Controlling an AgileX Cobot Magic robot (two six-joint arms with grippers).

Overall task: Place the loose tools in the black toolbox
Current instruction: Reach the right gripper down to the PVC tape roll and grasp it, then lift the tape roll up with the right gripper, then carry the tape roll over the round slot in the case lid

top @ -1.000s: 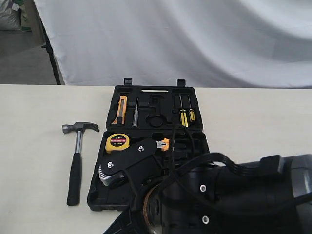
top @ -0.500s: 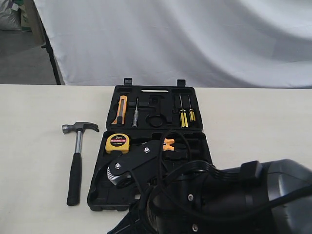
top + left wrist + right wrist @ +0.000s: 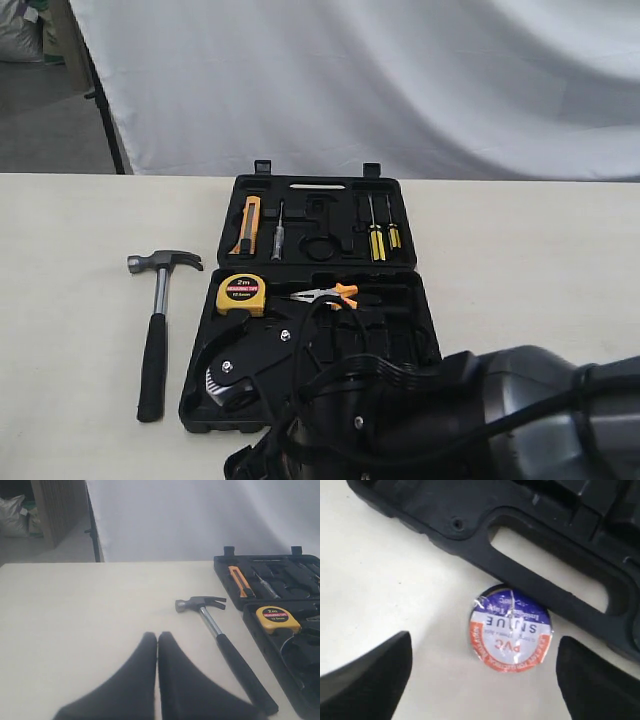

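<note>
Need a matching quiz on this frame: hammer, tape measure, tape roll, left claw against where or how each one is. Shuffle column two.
1. hammer
2. yellow tape measure
3. tape roll
4. left claw

A. shut, over bare table
B. seated in the black toolbox
C. on the table at the toolbox's slot handle
D. loose on the table, steel head

Pairs: 1-D, 2-B, 3-C, 4-A

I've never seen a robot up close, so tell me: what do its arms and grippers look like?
The right arm is a bulky, glossy black shell with looping black cables, small silver screws and a white-striped patch near its end. The left gripper has two matte black fingers tapering to points; the right gripper shows similar dark fingers.
</note>
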